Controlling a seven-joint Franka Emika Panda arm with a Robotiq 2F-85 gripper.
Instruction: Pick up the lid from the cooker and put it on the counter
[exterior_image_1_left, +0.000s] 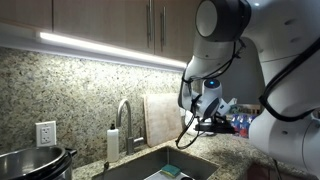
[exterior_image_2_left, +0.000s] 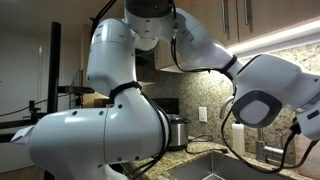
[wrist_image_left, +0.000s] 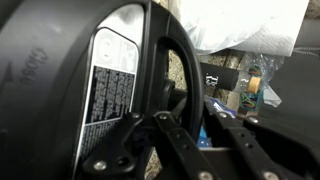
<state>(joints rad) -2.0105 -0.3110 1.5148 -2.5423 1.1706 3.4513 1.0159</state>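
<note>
- The gripper (exterior_image_1_left: 207, 115) is held in the air over the right end of the counter (exterior_image_1_left: 225, 150); its fingers are nearly closed.
- The cooker (exterior_image_1_left: 35, 162) is seen far left, well apart; whether the lid sits on it cannot be told.

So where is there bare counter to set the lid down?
Bare granite shows on the counter between the cooker and the sink, plus a larger patch past the sink, under the robot arm. Behind the sink it is crowded: soap bottle, faucet, and a board leaning on the backsplash.
</note>
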